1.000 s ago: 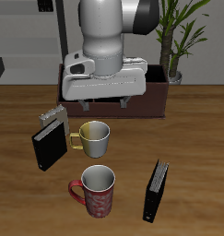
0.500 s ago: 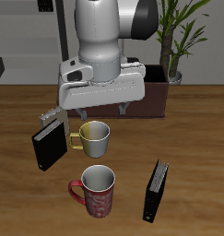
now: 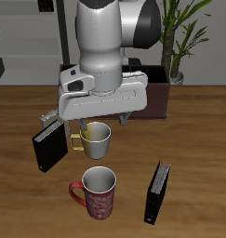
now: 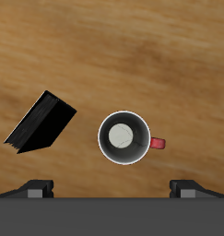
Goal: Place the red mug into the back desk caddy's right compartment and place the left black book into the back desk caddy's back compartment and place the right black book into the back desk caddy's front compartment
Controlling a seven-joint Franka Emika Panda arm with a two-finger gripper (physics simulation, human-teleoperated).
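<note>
Gripper (image 3: pixel 100 121) poised above the table with its fingers spread wide and nothing between them. The red mug (image 3: pixel 99 192) stands upright near the table's front edge, just in front of the pale mug (image 3: pixel 94 138); the wrist view shows its rim (image 4: pixel 124 137) and handle (image 4: pixel 158 143) directly below. A sound pickup would centre on one wall, descend vertically, and avoid the neighbouring pale mug and black book (image 4: pixel 40 123)

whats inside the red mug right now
Nothing. The wrist view looks straight down into the red mug: a bare dark grey inside with a pale floor. The exterior view shows its rim open too, though the near wall hides the bottom there.
</note>
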